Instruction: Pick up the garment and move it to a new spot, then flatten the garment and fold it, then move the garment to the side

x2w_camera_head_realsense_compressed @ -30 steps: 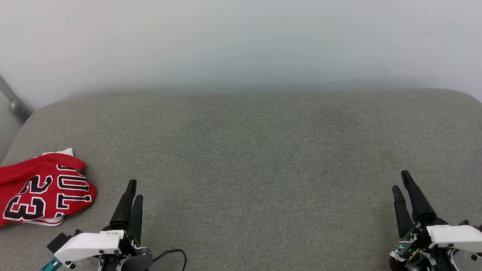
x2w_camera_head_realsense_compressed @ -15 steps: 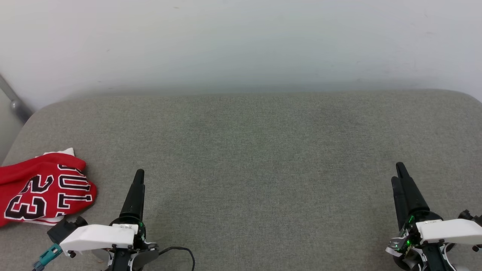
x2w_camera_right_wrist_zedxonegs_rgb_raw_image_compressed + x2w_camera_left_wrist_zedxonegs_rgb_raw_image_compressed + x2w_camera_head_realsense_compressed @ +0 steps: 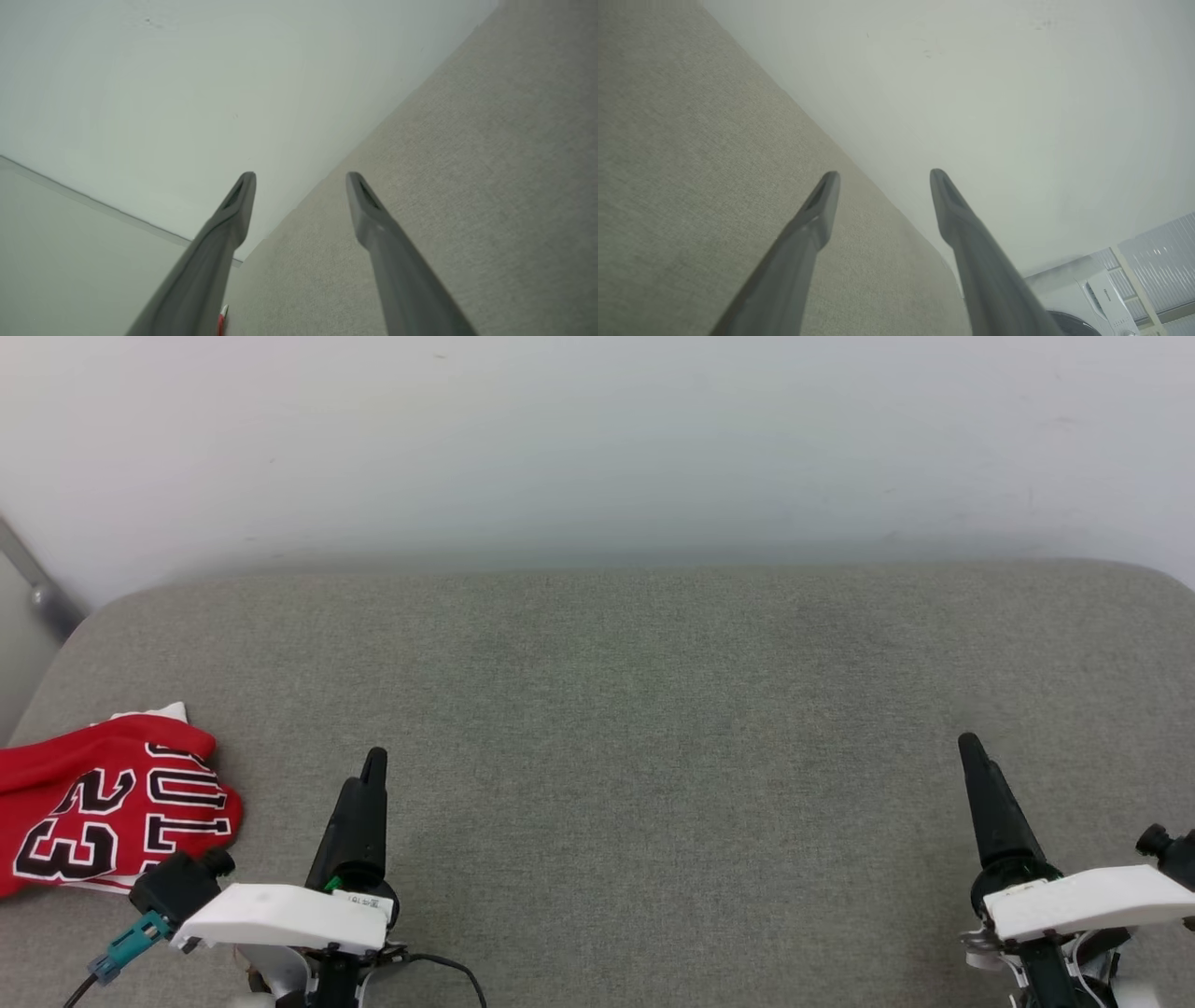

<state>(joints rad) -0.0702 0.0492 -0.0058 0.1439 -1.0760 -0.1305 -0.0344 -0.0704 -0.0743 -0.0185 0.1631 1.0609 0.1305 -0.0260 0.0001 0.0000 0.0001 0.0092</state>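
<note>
Your left gripper (image 3: 373, 761) near red "23" jersey T-shirt (image 3: 103, 803): jaws apart, empty | your right gripper (image 3: 966, 745) well apart from it: same

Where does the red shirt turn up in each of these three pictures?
Head: shirt lower left, on the cushion.
Left wrist: faces cushion and wall, away from it.
Right wrist: sliver of shirt at the bottom edge, left of centre.
Shared landmark: the line where cushion meets wall.

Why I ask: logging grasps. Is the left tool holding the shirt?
No, the left tool is open and empty, and the shirt lies apart on the cushion.
</note>
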